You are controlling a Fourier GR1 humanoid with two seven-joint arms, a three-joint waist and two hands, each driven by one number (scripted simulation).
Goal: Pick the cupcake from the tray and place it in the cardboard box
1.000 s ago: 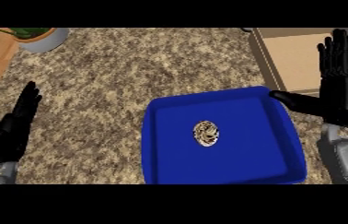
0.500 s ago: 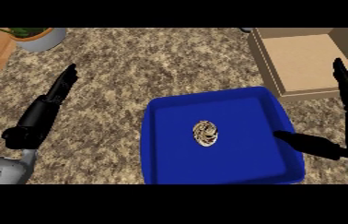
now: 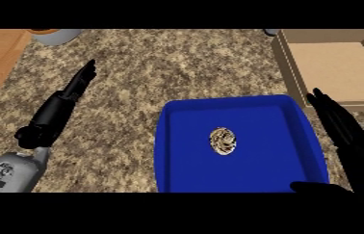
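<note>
Reaching comes first: the right hand [image 3: 340, 127], fingers spread, holds nothing beside the blue tray [image 3: 177, 146]; the cupcake [image 3: 223, 141] sits mid-tray. Left of the tray, the left hand [image 3: 60, 108] is straight-fingered. Beyond the tray waits the cardboard box [image 3: 331, 64].

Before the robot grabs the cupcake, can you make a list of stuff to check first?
1. Cupcake sitting in the blue tray: ok.
2. Nothing on top of the cupcake: ok.
3. Right hand open and beside the tray: ok.
4. Right hand over the cupcake: not ok, it is off to the tray's right side.
5. Cardboard box open on top: ok.
6. Left hand away from the tray: ok.
</note>
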